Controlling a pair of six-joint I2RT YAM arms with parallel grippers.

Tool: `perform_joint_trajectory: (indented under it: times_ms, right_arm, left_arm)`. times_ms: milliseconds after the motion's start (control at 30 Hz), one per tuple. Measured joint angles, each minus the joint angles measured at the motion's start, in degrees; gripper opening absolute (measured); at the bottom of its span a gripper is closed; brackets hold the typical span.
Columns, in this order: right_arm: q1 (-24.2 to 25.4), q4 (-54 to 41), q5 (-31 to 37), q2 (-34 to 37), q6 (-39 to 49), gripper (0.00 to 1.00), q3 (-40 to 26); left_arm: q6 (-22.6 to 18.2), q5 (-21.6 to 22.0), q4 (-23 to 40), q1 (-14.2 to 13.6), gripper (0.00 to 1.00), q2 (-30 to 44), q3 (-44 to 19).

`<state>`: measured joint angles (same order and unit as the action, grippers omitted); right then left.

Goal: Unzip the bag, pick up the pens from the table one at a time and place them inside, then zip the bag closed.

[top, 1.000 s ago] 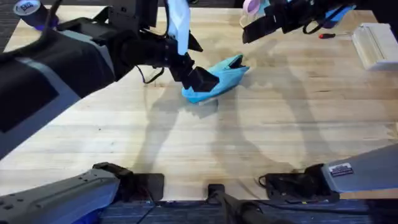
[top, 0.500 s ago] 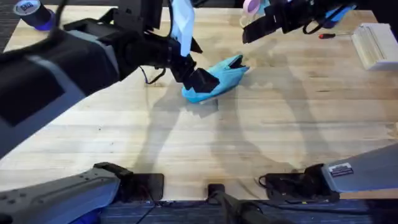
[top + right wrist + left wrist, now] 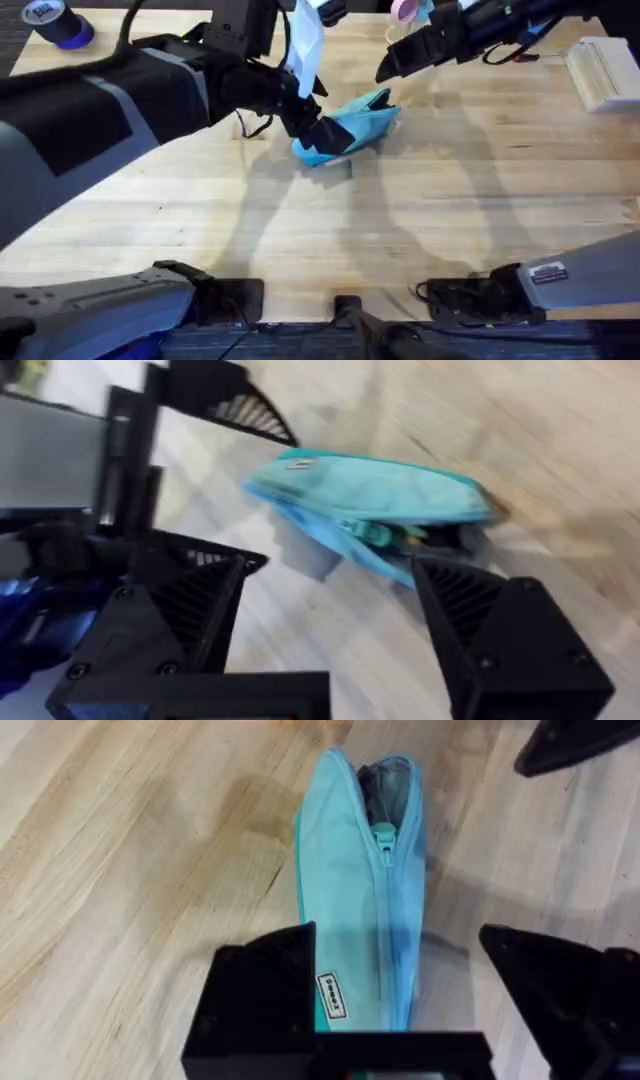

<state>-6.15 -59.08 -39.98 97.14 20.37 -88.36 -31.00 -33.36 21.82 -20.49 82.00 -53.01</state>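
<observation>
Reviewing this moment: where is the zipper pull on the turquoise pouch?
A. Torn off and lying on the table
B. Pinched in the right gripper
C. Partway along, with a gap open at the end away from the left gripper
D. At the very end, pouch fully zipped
C: in the left wrist view the zipper pull sits partway along the bag, whose far end gapes open beyond it.

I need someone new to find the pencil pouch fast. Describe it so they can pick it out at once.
Start at the pale wooden table and look toward its far middle, where the left gripper reaches down. There lies the bag, a soft turquoise fabric pouch with a teal zipper pull along its top, partly open at the far end. It is the only soft blue thing between the two black grippers.
</observation>
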Motion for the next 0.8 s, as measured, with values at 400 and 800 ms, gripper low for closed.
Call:
perform_joint_trajectory:
  times_ms: [400, 800]
  right_arm:
    - [-0.22, -2.33, -4.35, 5.97, 2.3, 0.996, 0.48]
    - [-0.22, -2.17, -6.09, 14.58, 3.18, 0.996, 0.52]
  left_arm:
    - [-0.17, -0.09, 1.6, 0.0, 0.994, -2.88, 0.0]
    - [-0.54, -0.17, 5.66, 0.0, 0.994, -4.55, 0.0]
